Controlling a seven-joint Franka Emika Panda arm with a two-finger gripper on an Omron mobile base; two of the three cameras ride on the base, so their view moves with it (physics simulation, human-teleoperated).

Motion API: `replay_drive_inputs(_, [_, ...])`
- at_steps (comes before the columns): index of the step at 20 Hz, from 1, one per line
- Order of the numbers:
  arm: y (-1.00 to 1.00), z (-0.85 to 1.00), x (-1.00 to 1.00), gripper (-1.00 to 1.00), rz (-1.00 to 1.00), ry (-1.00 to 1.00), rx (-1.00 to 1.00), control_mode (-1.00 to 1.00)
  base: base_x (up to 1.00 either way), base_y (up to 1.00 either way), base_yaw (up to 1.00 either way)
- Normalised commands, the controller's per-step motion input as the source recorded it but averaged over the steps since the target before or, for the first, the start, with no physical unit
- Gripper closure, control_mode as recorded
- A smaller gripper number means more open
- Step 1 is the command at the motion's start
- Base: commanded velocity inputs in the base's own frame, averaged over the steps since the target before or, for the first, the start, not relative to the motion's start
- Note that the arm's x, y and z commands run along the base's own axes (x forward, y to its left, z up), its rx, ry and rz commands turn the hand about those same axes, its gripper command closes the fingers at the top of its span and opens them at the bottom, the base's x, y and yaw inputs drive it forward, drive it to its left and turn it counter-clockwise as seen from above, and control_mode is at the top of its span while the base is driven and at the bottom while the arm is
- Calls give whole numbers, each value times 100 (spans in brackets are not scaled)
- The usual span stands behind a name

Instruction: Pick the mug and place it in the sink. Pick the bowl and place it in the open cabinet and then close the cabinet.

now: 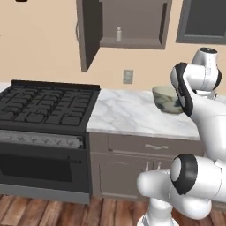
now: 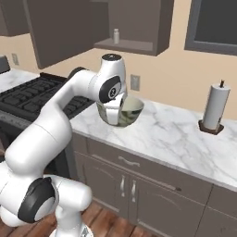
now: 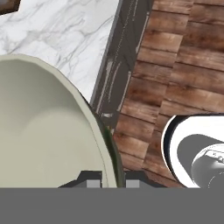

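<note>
While the gripper (image 3: 109,181) is clamping the rim of the bowl (image 2: 125,111), jaws pinched nearly together with the thin wall between them, the bowl is hanging just above the marble counter (image 2: 176,134) at centre frame in the right base view. In the left base view it is sitting at right of centre, partly hidden behind the arm. In the hand view the bowl's pale inside is taking up the lower left, with the rim running down to the finger tips (image 3: 92,183) at the bottom edge.

Progress, as I'm reading it: the bowl pick is looking done, since the bowl is gripped and appears lifted off the counter. The cabinet (image 1: 128,22) is standing open at the top of the left base view, door (image 1: 88,33) swung out to the left, a small bottle (image 1: 118,34) sitting on the shelf. So placing the bowl inside and shutting the door are both outstanding.

I can't confirm the mug step either way from these views.

Also showing: a paper towel roll (image 2: 215,107) at right of the right base view, a stove (image 1: 44,106) at left of the left base view.
</note>
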Motion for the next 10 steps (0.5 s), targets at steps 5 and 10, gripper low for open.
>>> replay_drive_inputs(5, [0, 0, 0, 100, 0, 0, 0, 100, 60, 10, 9])
replay_drive_inputs(10, [0, 0, 0, 100, 0, 0, 0, 100, 40, 29, 8])
